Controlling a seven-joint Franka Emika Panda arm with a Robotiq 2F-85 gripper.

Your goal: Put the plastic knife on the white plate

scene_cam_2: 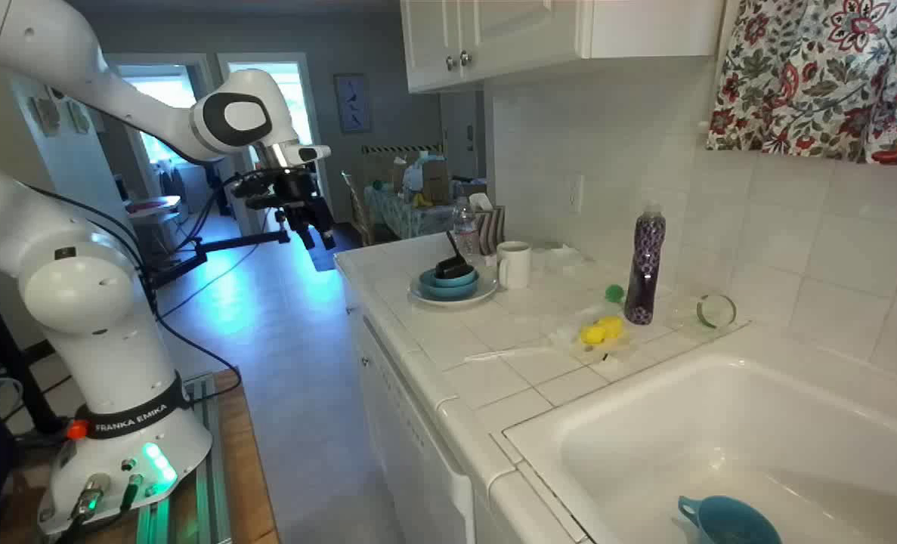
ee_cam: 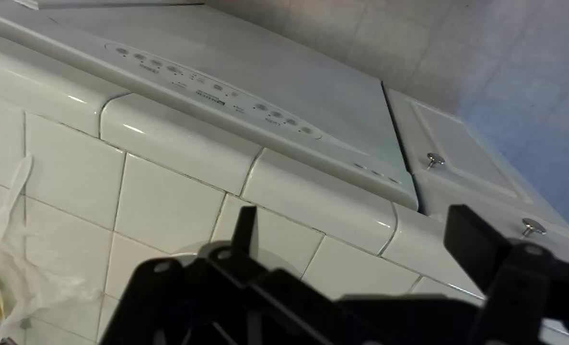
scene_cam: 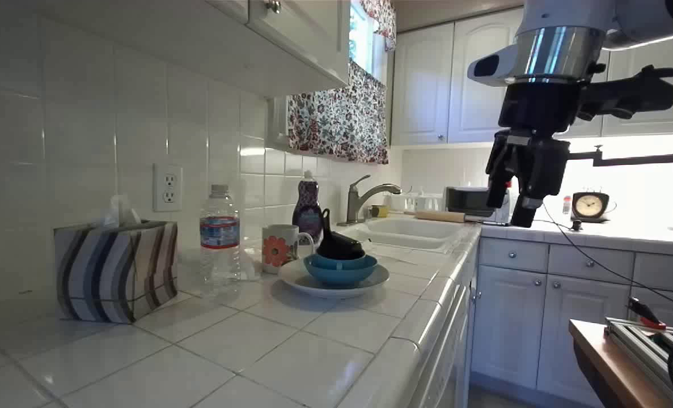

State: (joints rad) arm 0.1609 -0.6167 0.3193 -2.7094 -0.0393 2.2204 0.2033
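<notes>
The plastic knife (scene_cam_2: 497, 353) looks like a thin whitish strip lying on the tiled counter near the sink in an exterior view. In the wrist view a white knife-like piece (ee_cam: 13, 199) lies at the far left, touching or beside a clear crumpled plastic. The white plate (scene_cam: 292, 277) is on the counter and also shows in an exterior view (scene_cam_2: 486, 293), with stacked blue bowls on it. My gripper (scene_cam: 509, 207) is raised high, beyond the counter's front edge in an exterior view (scene_cam_2: 318, 240). In the wrist view its fingers (ee_cam: 358, 235) are wide apart with nothing between them.
A black utensil (scene_cam: 339, 245) sits in the blue bowls (scene_cam: 342, 275). A mug (scene_cam_2: 515, 264), a water bottle (scene_cam: 220, 238), a tissue box (scene_cam: 115, 272) and a purple soap bottle (scene_cam_2: 646, 268) stand on the counter. The sink (scene_cam_2: 614, 423) holds a blue cup (scene_cam_2: 731, 521).
</notes>
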